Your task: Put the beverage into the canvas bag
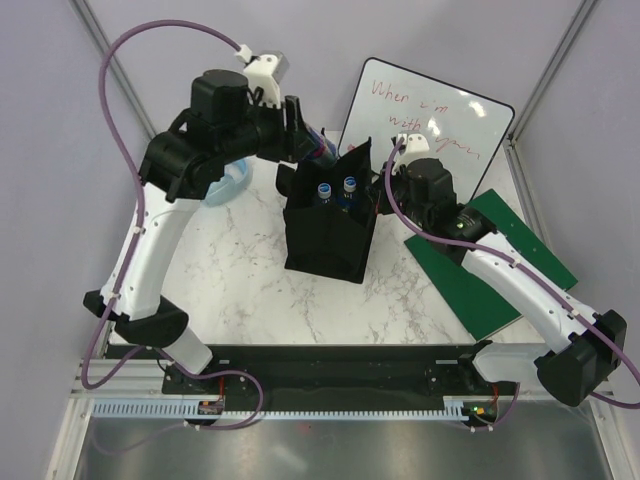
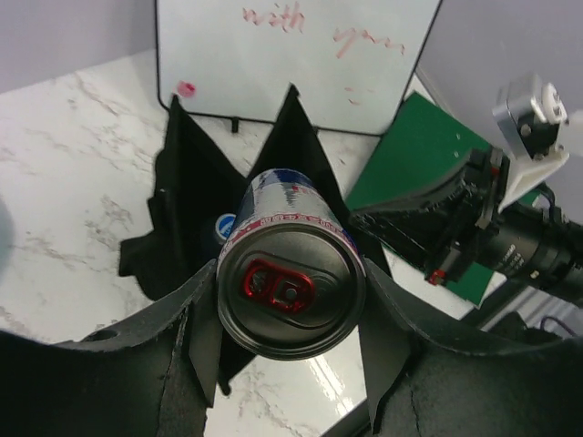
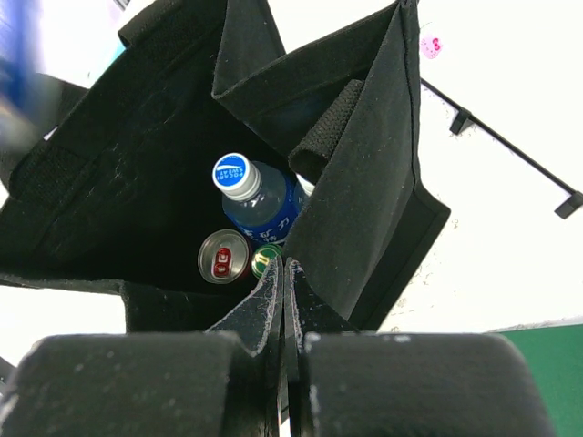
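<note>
The black canvas bag stands open in the middle of the table, with two blue-capped bottles showing inside. My left gripper is shut on a silver and blue can with a red tab, held on its side just above the bag's far left rim. In the top view this gripper is above the bag's far left part. My right gripper is shut on the bag's rim fabric, holding the mouth open. Inside I see a blue bottle, a red-tabbed can and a green cap.
A whiteboard with red writing leans at the back. A green board lies under the right arm. A pale blue object sits left of the bag under the left arm. The right arm reaches in from the bag's right.
</note>
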